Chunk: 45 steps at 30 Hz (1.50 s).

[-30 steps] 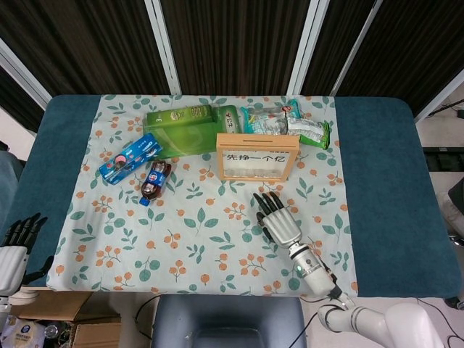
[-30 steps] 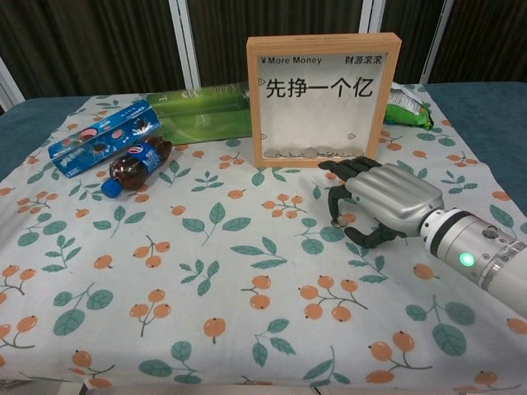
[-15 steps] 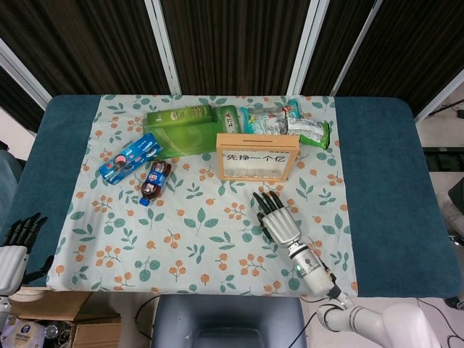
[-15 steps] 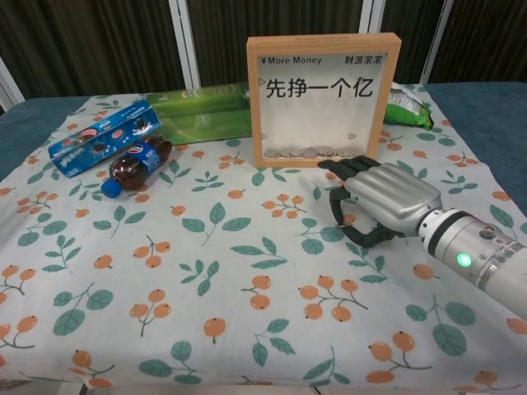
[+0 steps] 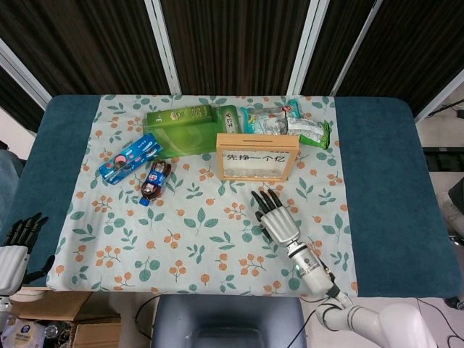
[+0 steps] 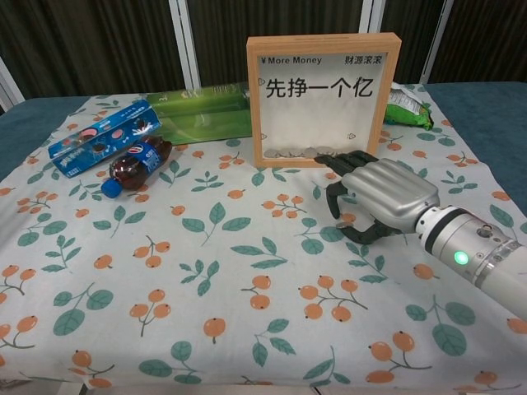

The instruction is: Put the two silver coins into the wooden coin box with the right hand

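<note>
1. The right robot hand has edged closer to the wooden coin box since the earlier frame.
2. Its fingers curl down; whether they pinch a coin cannot be told.
3. The box stands upper centre, just beyond the fingertips.

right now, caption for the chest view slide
Right hand reaches palm-down to the floral cloth, just before the wooden coin box.

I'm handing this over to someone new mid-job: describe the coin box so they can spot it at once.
Start at the flowered tablecloth on the blue table. Near its far middle, just beyond the right hand, stands the coin box, upright in front of a green package. It is the only wooden-framed thing there, with a white front panel printed in large black characters and coins lying along the bottom behind it.
</note>
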Tool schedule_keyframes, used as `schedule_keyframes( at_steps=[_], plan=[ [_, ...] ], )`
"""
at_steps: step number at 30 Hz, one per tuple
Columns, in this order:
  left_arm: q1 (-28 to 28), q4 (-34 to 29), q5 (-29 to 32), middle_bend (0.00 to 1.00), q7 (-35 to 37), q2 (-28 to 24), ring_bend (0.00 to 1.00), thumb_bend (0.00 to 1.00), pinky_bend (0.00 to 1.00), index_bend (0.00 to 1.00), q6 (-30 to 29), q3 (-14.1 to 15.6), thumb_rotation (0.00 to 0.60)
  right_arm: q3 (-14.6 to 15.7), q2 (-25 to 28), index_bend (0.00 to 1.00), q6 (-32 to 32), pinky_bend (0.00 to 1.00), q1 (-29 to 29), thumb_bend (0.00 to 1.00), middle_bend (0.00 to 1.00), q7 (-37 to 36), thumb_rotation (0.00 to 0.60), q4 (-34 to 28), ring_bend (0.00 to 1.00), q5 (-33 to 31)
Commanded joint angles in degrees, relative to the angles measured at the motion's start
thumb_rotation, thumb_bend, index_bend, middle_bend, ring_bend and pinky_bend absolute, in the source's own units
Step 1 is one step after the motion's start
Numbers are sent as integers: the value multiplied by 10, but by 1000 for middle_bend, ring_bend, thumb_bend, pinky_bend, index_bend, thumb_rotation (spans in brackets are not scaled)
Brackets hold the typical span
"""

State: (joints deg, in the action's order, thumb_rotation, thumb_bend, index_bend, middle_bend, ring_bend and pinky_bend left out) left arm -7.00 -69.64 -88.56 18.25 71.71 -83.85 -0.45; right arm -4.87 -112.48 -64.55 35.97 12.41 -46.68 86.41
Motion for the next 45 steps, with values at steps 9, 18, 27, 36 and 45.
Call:
schedule_keyframes(
  at_steps=[9, 18, 27, 36, 45],
  plan=[
    [-1, -1, -2, 0, -1, -1, 0, 351, 2, 0, 1, 1, 600, 0, 1, 644, -5, 0, 1, 502, 115, -4, 600, 4, 0, 3],
    [-1, -3, 0, 0, -4, -2, 0, 351, 2, 0, 4, 2, 600, -2, 2, 669, 1, 0, 3, 545, 133, -2, 600, -1, 0, 0],
    [-2, -3, 0, 0, -5, -2, 0, 351, 2, 0, 4, 2, 600, -4, 2, 696, 5, 0, 3, 581, 141, 2, 600, -2, 0, -5],
    [-1, -4, -1, 0, -3, -3, 0, 351, 2, 0, 3, 2, 600, -7, 5, 707, 8, 0, 4, 614, 145, 8, 600, -9, 0, -9],
    [1, -11, -3, 0, -8, -6, 0, 352, 1, 0, -4, 2, 600, -20, 60, 712, -48, 0, -2, 614, 149, 3, 600, -102, 0, 9]
  ],
)
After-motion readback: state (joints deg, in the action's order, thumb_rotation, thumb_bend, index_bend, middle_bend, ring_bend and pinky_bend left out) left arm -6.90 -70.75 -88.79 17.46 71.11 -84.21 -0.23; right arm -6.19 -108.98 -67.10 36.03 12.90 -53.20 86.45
